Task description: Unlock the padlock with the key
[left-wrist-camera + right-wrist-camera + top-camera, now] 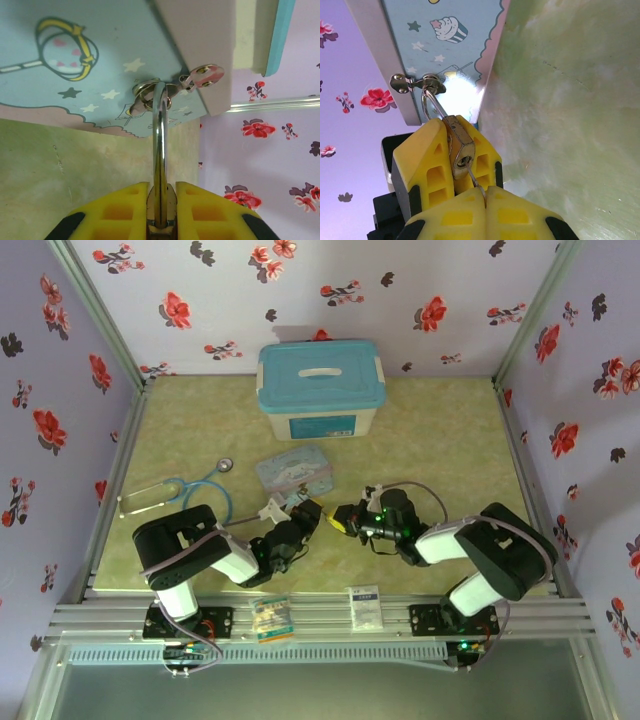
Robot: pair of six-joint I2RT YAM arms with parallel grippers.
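Two claws are closed at the front of the tin [75, 65], one on each of the task's things. The left claw [161, 191] is clamped on the flat sides of the padlock [460, 150], whose brass body sits upright between the yellow fingers. Its shackle [159, 140] runs up through the latch [150, 95] on the tin's edge, and the lock is held well above the counter [570, 100]. The right claw [485, 192] is pressed fully together on the key [474, 177]. Only a thin sliver of the key is seen, reaching from the fingertips into the keyhole on the lock's underside; the key's head is hidden between the pads.

The padlock is judged to be light, rigid and smooth, so it is likely to slip or twist if squeezed at its corners. It is best held by the broad faces, as it is now, to resist the turning force. The key is judged to be thin and easily bent. It should be gripped at its head and turned about its own line, without side load. Because the lock can swing on the latch and the tin is probably light, the body must be steadied while the key is turned.
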